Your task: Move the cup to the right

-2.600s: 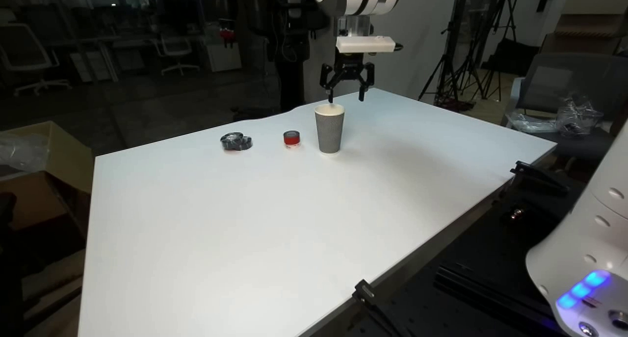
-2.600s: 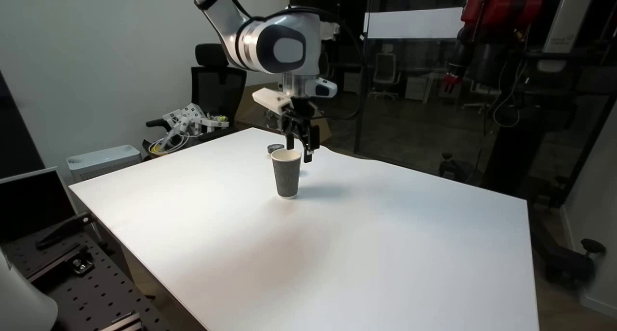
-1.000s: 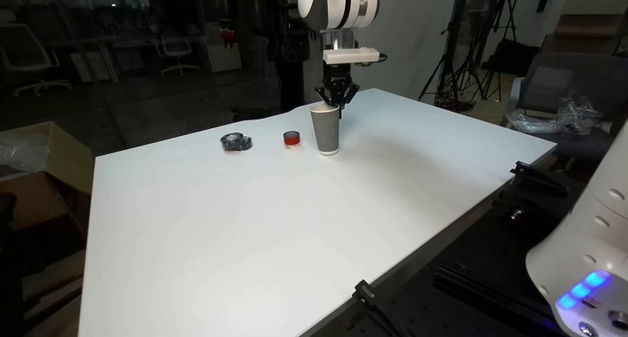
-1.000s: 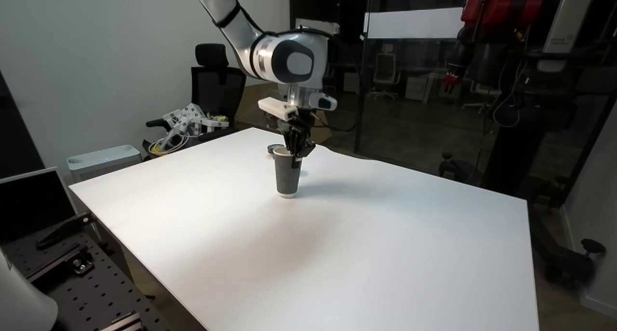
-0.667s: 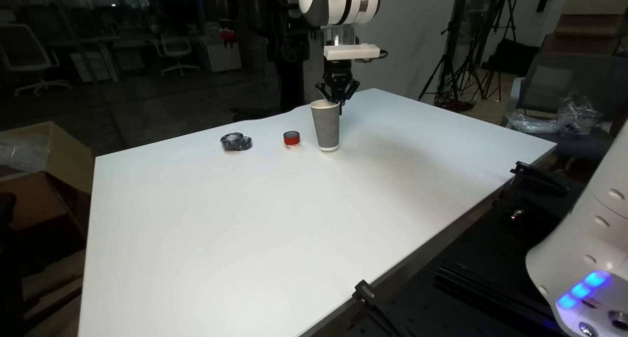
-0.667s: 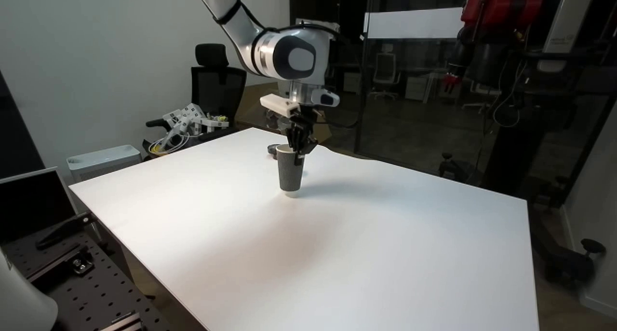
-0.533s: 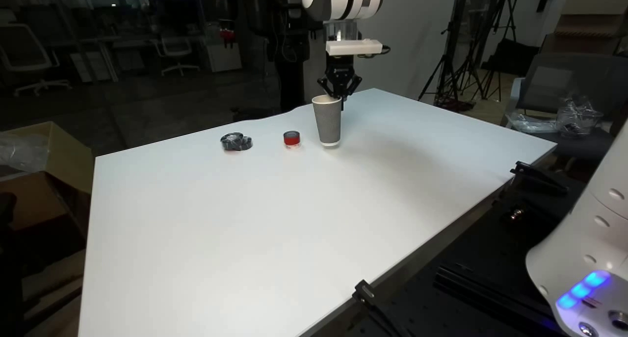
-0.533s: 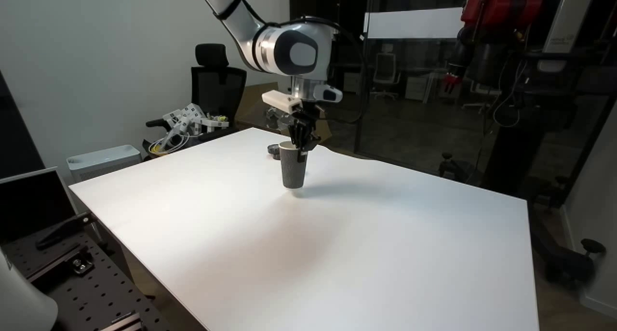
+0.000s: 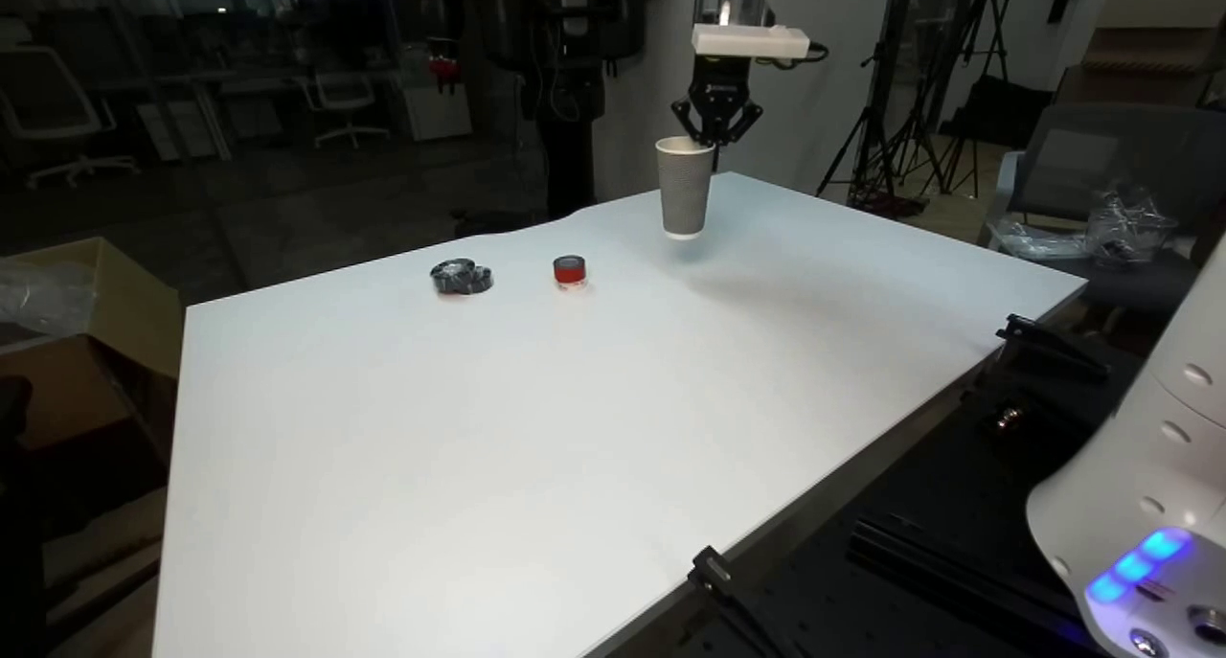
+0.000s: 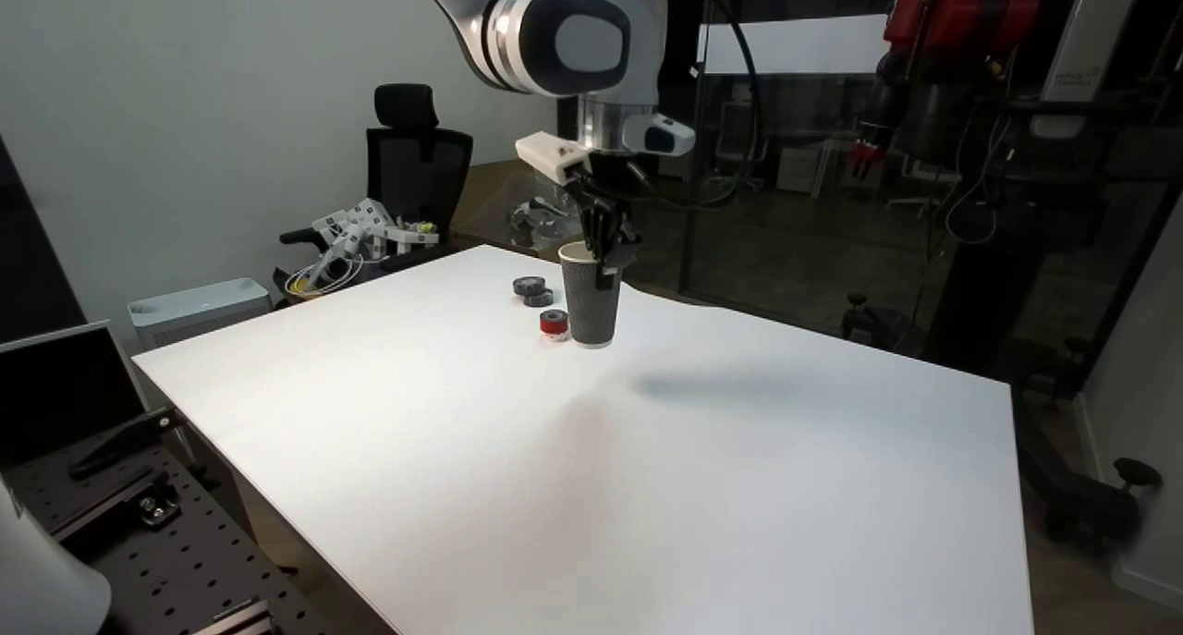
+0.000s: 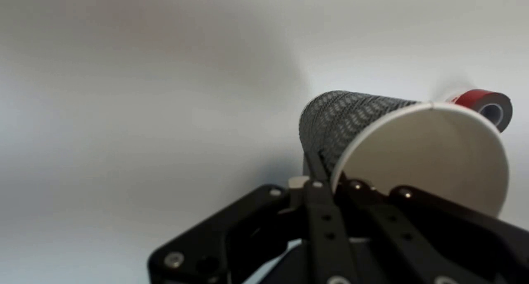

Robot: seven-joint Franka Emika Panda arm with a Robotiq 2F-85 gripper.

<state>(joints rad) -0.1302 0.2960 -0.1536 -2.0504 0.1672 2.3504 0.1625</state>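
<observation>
The grey-brown cup [image 9: 684,193] hangs in the air above the table, near upright with a slight tilt, in both exterior views. My gripper [image 9: 713,147] is shut on its wall at the rim. In the wrist view the white rim and pale inside of the cup [image 11: 438,151] face the camera. There the gripper [image 11: 329,174] has one finger outside the ribbed wall and the other inside the mouth; the inner fingertip is largely hidden. In an exterior view the outer finger lies against the side of the cup [image 10: 584,307].
A red tape roll [image 9: 569,271] sits on the white table [image 9: 431,447], with black tape rolls [image 9: 461,277] beyond it. In an exterior view the red roll [image 10: 554,323] appears just beside the raised cup. A dark robot with red parts [image 10: 961,16] stands behind the table.
Earlier the gripper was open above the standing cup. It came down, shut on the cup's wall and lifted it. Over the last half second both rose further and shifted right in both exterior views.
</observation>
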